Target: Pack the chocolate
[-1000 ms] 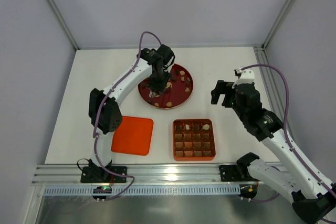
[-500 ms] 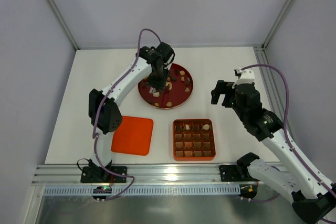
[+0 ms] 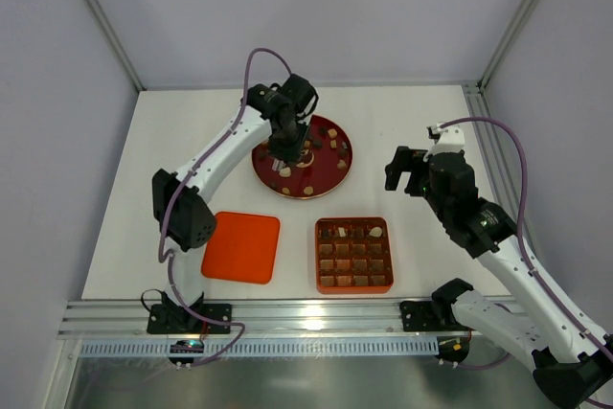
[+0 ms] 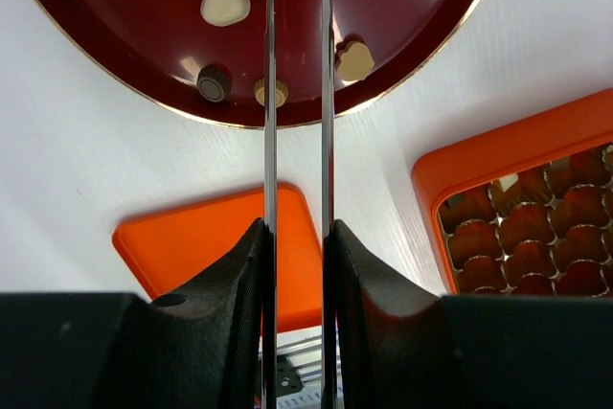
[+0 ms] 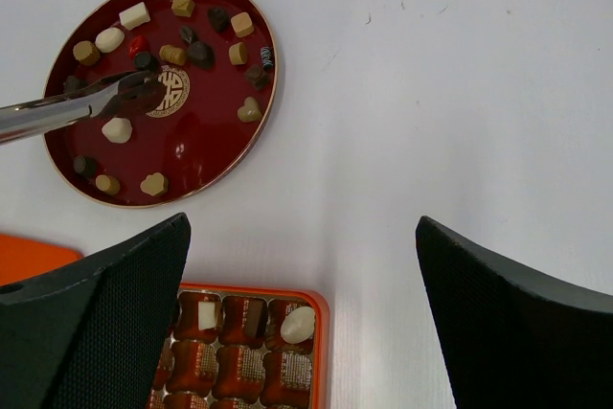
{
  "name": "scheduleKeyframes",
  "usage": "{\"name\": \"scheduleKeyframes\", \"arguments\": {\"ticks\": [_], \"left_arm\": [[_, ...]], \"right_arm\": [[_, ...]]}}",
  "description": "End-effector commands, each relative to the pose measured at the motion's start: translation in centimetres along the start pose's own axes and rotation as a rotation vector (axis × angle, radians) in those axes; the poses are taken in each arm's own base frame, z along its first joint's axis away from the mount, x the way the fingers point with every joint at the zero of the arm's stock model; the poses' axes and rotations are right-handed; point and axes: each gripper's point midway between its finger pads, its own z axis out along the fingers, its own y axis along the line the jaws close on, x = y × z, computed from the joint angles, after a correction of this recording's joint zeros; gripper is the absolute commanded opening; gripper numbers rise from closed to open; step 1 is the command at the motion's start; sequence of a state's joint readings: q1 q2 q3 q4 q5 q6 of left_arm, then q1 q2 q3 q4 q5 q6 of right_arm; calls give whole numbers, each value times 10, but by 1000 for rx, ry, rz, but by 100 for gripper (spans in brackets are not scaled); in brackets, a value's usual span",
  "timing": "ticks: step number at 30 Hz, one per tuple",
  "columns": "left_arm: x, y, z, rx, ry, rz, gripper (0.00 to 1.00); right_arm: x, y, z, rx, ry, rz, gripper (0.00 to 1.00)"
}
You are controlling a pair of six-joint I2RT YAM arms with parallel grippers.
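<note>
Likely light, hard, slick, brittle chocolate [image 5: 117, 129]; pinch gently across broad sides. Clenching tongs [image 5: 48, 116] in left end effector [image 4: 297, 237]; right end effector [image 5: 302, 227] splayed, empty.

You've got a dark-red round plate [image 3: 322, 178] w/ gold centre emblem mid-table [image 3: 402, 122], metal tongs [image 5: 57, 116] reaching over its left part. Toward the near edge: flat orange lid [image 3: 242, 247] left of the orange gridded tray [image 3: 354, 286], apart from it, neither touching the plate.

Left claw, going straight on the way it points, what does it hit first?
Likely the dark red plate, near its gold emblem: the left claw grips tongs whose tips hang over that spot. How high above is unclear.
</note>
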State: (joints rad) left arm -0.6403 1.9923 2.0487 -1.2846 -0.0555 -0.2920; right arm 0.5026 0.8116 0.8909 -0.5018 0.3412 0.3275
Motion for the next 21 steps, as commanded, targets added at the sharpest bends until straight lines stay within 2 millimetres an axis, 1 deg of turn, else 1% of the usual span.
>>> {"name": "scheduleKeyframes", "arguments": {"ticks": [1,3,5,6,9,11,12,13,15,16,19,20,21], "left_arm": [[-5,-8,-40,45,-99,-14,26],[-3,-12,-48,60,-114,-20,26],[1,-18,-53,71,-117,-13,26],[5,-21,-58,77,-123,-7,26],[13,-26,-62,83,-119,-9,26],[19,-33,-71,95,-134,5,26],[24,-37,-71,101,-127,4,26],[28,-44,-77,114,-137,20,26],[36,-49,-80,114,-132,28,26],[41,-55,-87,125,-142,41,26],[52,-61,-93,143,-137,42,26],[56,-64,-100,157,-150,49,27],[61,-66,-101,159,-142,53,27]], "right_arm": [[-17,4,-3,-12,-51,25,100],[-17,5,-2,-15,-51,22,100],[-17,6,-1,-16,-49,22,100],[-17,6,0,-16,-49,20,100],[-20,7,0,-16,-53,22,100],[-20,8,1,-19,-52,20,100],[-20,8,2,-20,-52,20,100],[-20,8,3,-18,-51,20,99],[-20,9,4,-19,-49,21,100],[-20,10,4,-21,-50,21,100],[-18,10,7,-19,-43,19,100],[-18,10,7,-17,-43,21,100],[-18,10,8,-20,-43,19,100]]}}
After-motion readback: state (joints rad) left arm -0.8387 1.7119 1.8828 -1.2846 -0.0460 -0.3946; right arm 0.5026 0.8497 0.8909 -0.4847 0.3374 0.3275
